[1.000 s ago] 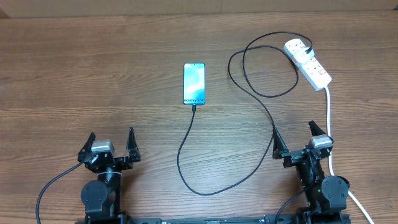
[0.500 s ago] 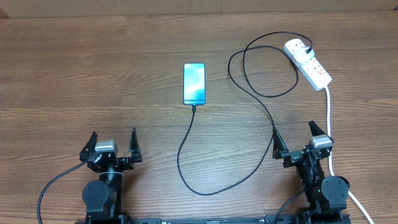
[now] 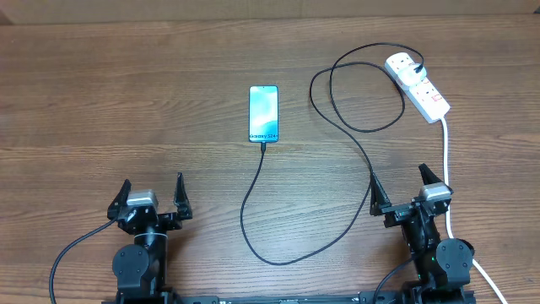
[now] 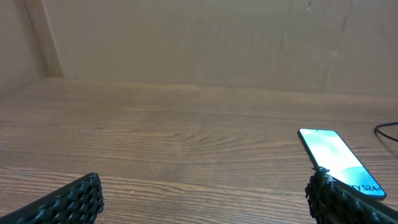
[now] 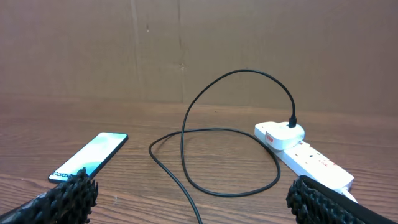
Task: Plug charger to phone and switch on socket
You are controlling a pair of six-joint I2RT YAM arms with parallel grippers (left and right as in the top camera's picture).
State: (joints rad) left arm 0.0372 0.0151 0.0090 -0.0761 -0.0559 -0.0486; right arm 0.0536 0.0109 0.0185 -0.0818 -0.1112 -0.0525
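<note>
The phone (image 3: 263, 114) lies flat mid-table with its screen lit; it also shows in the left wrist view (image 4: 336, 158) and the right wrist view (image 5: 90, 155). The black charger cable (image 3: 253, 211) runs from the phone's bottom edge, loops across the table and ends at a white plug (image 3: 403, 64) seated in the white socket strip (image 3: 426, 91); plug (image 5: 280, 134) and strip (image 5: 311, 163) show in the right wrist view. My left gripper (image 3: 152, 199) is open and empty near the front edge. My right gripper (image 3: 401, 192) is open and empty, held above the table.
The strip's thick white cord (image 3: 447, 181) runs down the right side past my right arm. A cardboard wall (image 5: 199, 50) stands behind the table.
</note>
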